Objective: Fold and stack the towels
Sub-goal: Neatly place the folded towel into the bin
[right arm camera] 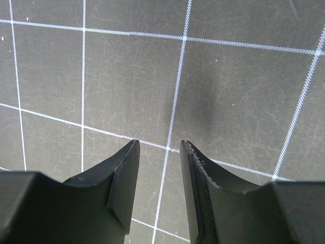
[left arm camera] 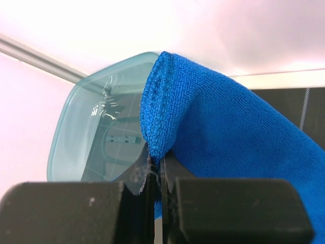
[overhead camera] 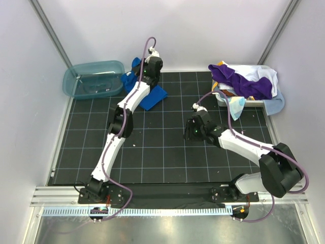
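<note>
My left gripper (overhead camera: 143,77) (left arm camera: 158,161) is shut on a hemmed edge of the royal blue towel (overhead camera: 153,96) (left arm camera: 238,132), holding it near the teal tub at the back left of the mat. Part of that towel lies on the mat under the arm. More towels sit heaped in the white basket (overhead camera: 254,103) at the back right: a deep purple towel (overhead camera: 244,81), a white one (overhead camera: 268,75) and a light blue one (overhead camera: 275,105). My right gripper (overhead camera: 189,133) (right arm camera: 159,147) hovers open over the bare mat in the middle, nothing between its fingers.
The teal translucent tub (overhead camera: 94,79) (left arm camera: 96,137) stands at the back left corner. A black gridded mat (overhead camera: 162,147) (right arm camera: 213,76) covers the table. White walls and metal posts close in the back and sides.
</note>
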Controlling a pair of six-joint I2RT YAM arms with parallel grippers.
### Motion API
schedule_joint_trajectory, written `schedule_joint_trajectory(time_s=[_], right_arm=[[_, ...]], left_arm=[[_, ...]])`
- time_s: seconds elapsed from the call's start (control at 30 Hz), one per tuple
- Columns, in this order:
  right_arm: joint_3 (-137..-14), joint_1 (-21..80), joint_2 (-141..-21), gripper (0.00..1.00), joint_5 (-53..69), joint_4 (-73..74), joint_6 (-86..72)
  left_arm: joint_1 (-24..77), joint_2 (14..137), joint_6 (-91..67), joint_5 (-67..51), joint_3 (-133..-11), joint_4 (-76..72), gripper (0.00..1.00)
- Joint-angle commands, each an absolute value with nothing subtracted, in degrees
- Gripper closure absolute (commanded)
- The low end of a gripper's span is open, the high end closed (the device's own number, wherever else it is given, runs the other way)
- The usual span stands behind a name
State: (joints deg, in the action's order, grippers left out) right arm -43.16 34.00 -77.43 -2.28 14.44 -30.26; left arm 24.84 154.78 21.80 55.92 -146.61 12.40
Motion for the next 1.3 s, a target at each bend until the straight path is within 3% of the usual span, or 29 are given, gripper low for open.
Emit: schedule_joint_trajectory(time_s=[0.0, 0.77, 1.27], right_arm=[[-43.07, 33.92, -77.87, 0.55, -1.41, 11.08, -29.97], [-41.66, 34.63, -77.87, 0.55, -0.88, 10.02, -29.09], [-41.84, 35.33, -79.72, 0.55, -0.97, 9.4, -28.74]], left_arm=[[23.56, 152.58, 24.08, 55.73, -149.41, 6.86, 1.0], [13.98, 147.49, 23.38, 52.56, -144.94, 5.54, 1.0], [6.6, 143.7, 10.9, 44.65, -140.19, 14.68, 1.0]])
